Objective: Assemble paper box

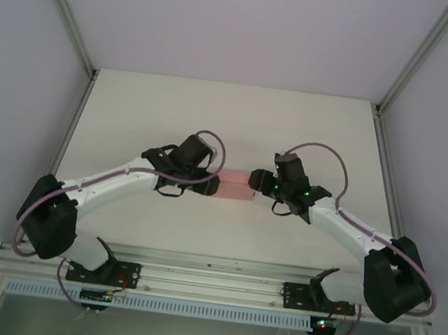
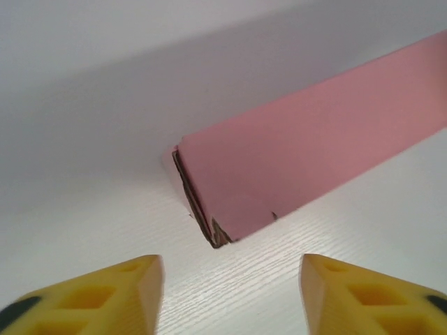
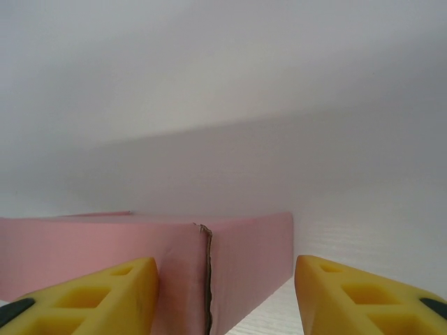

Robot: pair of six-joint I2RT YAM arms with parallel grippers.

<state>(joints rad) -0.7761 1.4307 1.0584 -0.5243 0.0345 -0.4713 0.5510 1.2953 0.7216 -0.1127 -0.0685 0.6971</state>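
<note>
Small rectangular pink thin-card paper box (image 1: 236,186) lies on a white wood-grain table (image 1: 214,117), btwn the two grippers in the top view. Left wrist cam: left gripper (image 2: 230,289) jaws wide open, box's frayed end just ahead, untouched; right wrist cam: right gripper (image 3: 225,293) jaws open w/ box corner btwn them, contact unclear. Plain pale walls (image 1: 26,42) enclose the table.

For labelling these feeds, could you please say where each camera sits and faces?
Top external: above, behind the bases, looking down on both arms and the paper box.
Left wrist: wrist-mounted, facing past the left tool at one box end.
Right wrist: wrist-mounted, facing past the right tool at the other end.
Shared: the box, in all three.
</note>
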